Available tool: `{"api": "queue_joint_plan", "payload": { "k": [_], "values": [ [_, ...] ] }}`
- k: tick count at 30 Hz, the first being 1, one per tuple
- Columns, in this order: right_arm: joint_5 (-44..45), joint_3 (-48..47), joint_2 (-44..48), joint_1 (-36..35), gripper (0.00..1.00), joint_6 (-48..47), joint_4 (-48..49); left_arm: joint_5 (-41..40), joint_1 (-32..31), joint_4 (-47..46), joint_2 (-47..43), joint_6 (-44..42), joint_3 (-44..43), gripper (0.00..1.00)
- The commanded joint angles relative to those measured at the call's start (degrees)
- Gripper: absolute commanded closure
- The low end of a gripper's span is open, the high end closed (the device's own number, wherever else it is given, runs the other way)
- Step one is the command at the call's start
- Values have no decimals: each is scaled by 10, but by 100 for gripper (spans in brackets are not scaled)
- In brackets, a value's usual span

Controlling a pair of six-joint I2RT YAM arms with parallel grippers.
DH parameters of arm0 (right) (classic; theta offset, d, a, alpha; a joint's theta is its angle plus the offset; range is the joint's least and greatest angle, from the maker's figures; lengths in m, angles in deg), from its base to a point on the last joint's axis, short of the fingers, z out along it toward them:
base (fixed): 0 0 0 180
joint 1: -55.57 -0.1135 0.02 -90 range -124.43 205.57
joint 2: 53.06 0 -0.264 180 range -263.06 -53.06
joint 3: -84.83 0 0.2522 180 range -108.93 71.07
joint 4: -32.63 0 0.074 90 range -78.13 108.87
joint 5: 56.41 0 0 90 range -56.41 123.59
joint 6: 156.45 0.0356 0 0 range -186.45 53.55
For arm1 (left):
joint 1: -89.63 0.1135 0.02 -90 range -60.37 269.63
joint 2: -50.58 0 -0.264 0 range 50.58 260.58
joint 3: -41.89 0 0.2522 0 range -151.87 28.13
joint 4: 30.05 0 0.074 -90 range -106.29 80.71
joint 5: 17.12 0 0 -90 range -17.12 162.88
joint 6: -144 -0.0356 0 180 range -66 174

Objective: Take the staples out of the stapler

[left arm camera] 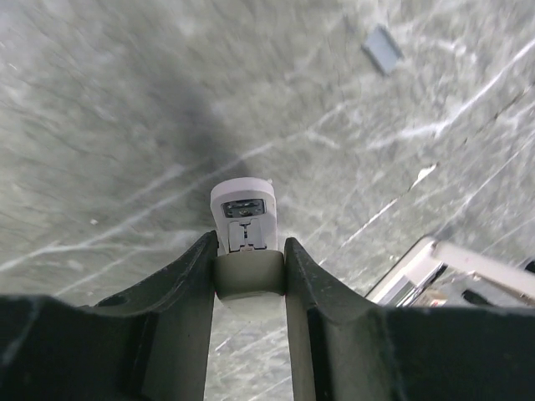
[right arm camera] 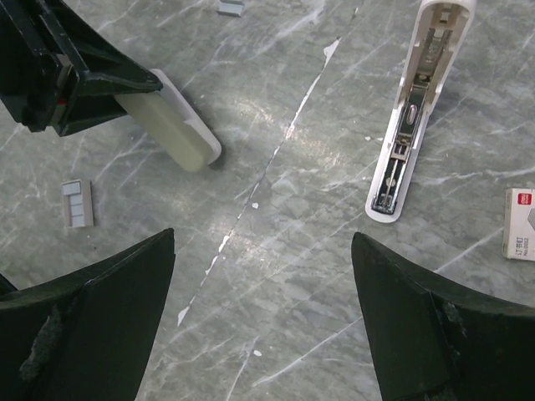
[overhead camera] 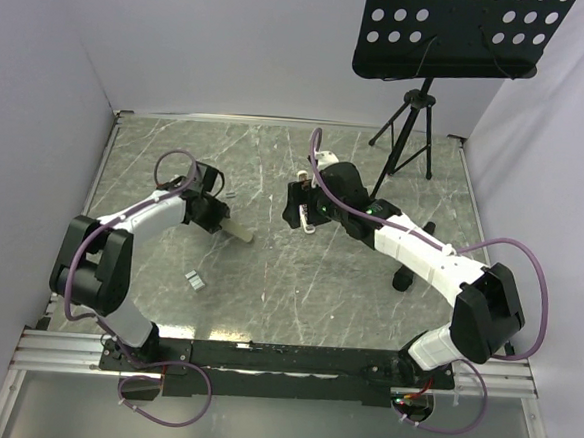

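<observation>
The left gripper (left arm camera: 248,242) was clenched on a cream-white bar (left arm camera: 244,209), tilted down toward the table (right arm camera: 276,192). The stapler (right arm camera: 405,125) lay flat there, opened, its metal channel showing. It sat beside a small box (right arm camera: 520,224) and untouched by the right gripper (right arm camera: 263,238), whose jaws stood wide apart, empty.

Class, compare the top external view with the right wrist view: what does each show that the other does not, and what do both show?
Only the top external view shows the left arm and right arm whole, plus the black perforated music stand on its tripod at the back. Only the right wrist view shows the stapler's silvery channel up close, and a small box with red print. Both show the stapler lying opened on the table, the left pincer closed on a pale bar, and small grey blocks on the table.
</observation>
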Motion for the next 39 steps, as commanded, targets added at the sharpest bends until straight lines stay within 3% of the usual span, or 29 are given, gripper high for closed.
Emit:
{"api": "queue_joint_plan", "payload": {
  "k": [1,5,6,8,14,17,21,30,36,39],
  "values": [
    [5,6,26,-4,7,-2,13,31,-12,3,10,-11,-10,98],
    [2,-1,19,-4,7,-4,11,38,-12,7,17,-27,-26,73],
    [1,-2,19,-4,7,-5,10,38,-12,10,18,-34,-32,60],
    [0,-5,14,-5,7,-9,11,39,-12,12,17,-41,-37,46],
    [-39,-15,-16,-6,7,-45,34,22,-10,29,1,-60,-57,30],
    [-60,-37,-44,-15,8,-71,46,26,19,29,-12,-84,-57,29],
    [-85,-90,-99,-30,9,-102,47,61,123,-6,-64,-142,-24,30],
    [-53,-245,-282,-115,11,-207,39,281,341,-111,-130,-235,93,29],
    [-30,-328,-373,-130,12,-231,24,328,383,-127,-134,-275,127,29],
    [-40,-360,-413,-131,17,-241,18,341,386,-132,-133,-293,137,29]
  ]
}}
